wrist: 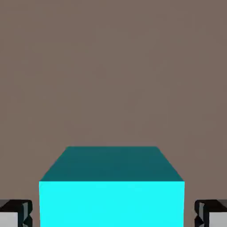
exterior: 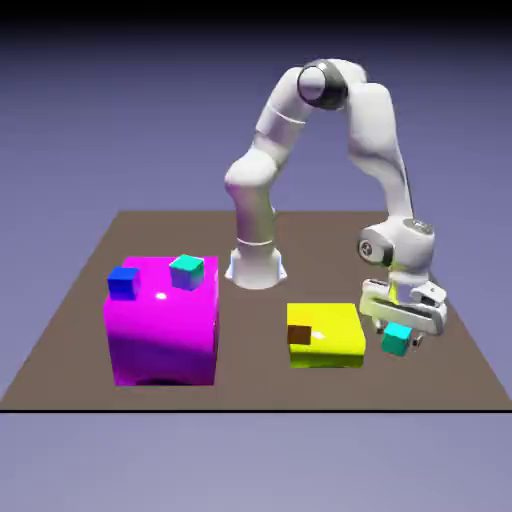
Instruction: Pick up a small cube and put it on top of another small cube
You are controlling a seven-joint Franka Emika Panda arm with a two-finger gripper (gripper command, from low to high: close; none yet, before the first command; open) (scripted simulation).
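Hand: low at the exterior view's right, pointing down, its fingers (wrist: pixel 15 215) wide around the teal cube (exterior: pixel 397 339), with a narrow gap on each side; it gripped nothing.
Teal cube: between the fingertips, just beside the yellow block, toward the exterior view's right; one flat face showed bright in the hand view, another darker.
Arm (exterior: pixel 375 130): arched up from its base and bent down to the hand.
Yellow block (exterior: pixel 335 345): lay on the surface (exterior: pixel 250 390), between the teal cube and the magenta block.
Brown cube (exterior: pixel 299 331): at the yellow block's side toward the exterior view's left.
Magenta block (exterior: pixel 165 335): stood on the surface at the exterior view's left.
Second teal cube (exterior: pixel 187 272): on top of the magenta block.
Blue cube (exterior: pixel 124 284): at the magenta block's upper left corner.
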